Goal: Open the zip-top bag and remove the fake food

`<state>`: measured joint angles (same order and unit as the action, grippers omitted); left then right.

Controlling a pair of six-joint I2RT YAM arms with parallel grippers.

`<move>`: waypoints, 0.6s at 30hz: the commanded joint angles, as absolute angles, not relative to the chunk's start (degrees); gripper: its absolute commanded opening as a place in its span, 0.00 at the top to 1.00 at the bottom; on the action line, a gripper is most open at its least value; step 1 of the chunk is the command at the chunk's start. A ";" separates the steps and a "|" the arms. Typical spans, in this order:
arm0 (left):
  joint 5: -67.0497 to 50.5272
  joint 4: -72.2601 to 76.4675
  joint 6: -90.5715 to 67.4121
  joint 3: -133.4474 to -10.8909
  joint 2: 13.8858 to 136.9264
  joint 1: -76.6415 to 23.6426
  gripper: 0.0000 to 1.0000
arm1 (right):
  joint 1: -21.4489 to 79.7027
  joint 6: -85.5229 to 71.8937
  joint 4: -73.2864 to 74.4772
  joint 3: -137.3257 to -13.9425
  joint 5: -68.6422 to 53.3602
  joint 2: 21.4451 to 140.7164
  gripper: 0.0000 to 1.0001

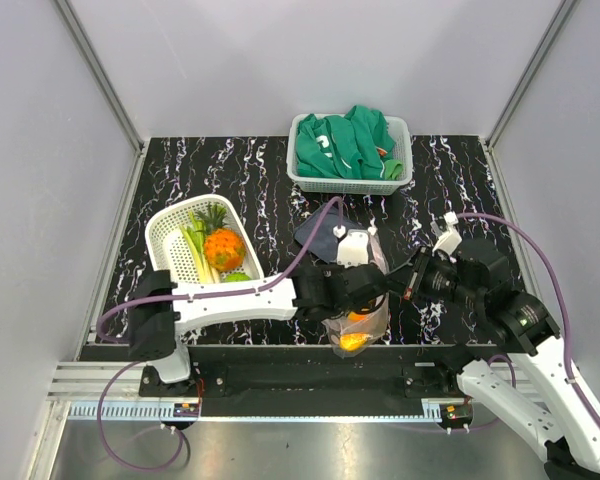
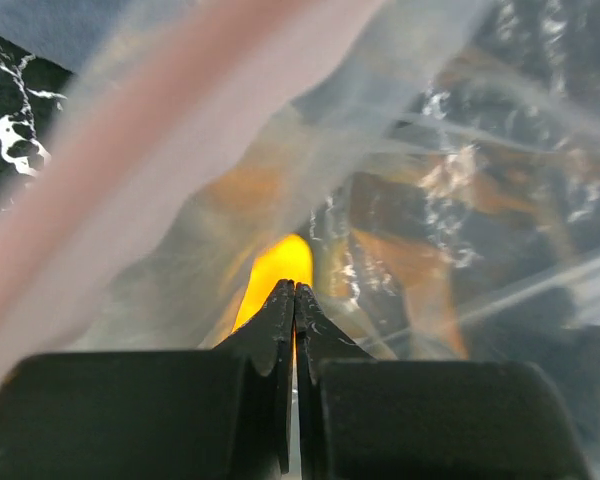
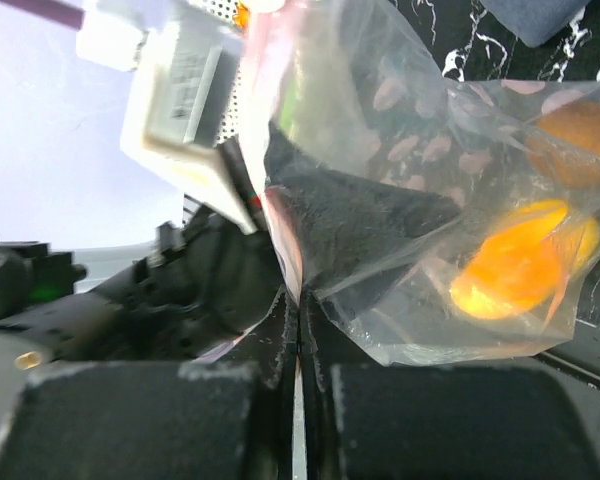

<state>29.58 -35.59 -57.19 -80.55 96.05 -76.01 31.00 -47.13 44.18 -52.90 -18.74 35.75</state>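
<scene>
The zip-top bag [image 1: 360,318] hangs between my two grippers near the table's front edge, with yellow-orange fake food pieces [image 1: 353,340] inside. My left gripper [image 1: 378,290] is shut and empty, reaching into the bag; in the left wrist view its tips [image 2: 295,285] meet under the pink zip strip [image 2: 160,140], with a yellow piece [image 2: 280,265] just beyond. My right gripper [image 1: 408,285] is shut on the bag's edge [image 3: 298,295]. The right wrist view shows the bag [image 3: 410,200] holding an orange piece [image 3: 520,265] and a brownish-orange piece [image 3: 580,140].
A white basket [image 1: 165,225] at the left holds an orange pineapple [image 1: 223,247], a pale green leek [image 1: 195,250] and a green round piece [image 1: 238,277]. A grey-blue cloth [image 1: 320,232] lies behind the bag. A grey basket [image 1: 405,172] with a green garment [image 1: 345,145] stands at the back.
</scene>
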 commanded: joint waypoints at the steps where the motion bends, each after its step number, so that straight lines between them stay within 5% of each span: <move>1: 26.73 -28.75 -55.37 -78.67 97.64 -76.03 1.00 | 31.29 -48.34 42.10 -51.59 -19.51 34.02 1.00; 8: 22.24 -27.77 -54.49 -77.61 102.21 -75.50 0.98 | 31.29 -48.60 43.86 -49.49 -18.81 31.73 1.00; 18: 19.60 -27.77 -54.67 -73.74 105.99 -74.80 0.74 | 31.29 -47.64 47.55 -49.22 -17.32 29.53 1.00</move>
<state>21.45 -28.58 -54.92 -74.78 103.96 -75.29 31.00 -47.83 48.01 -48.99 -17.93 30.33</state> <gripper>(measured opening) 0.215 0.008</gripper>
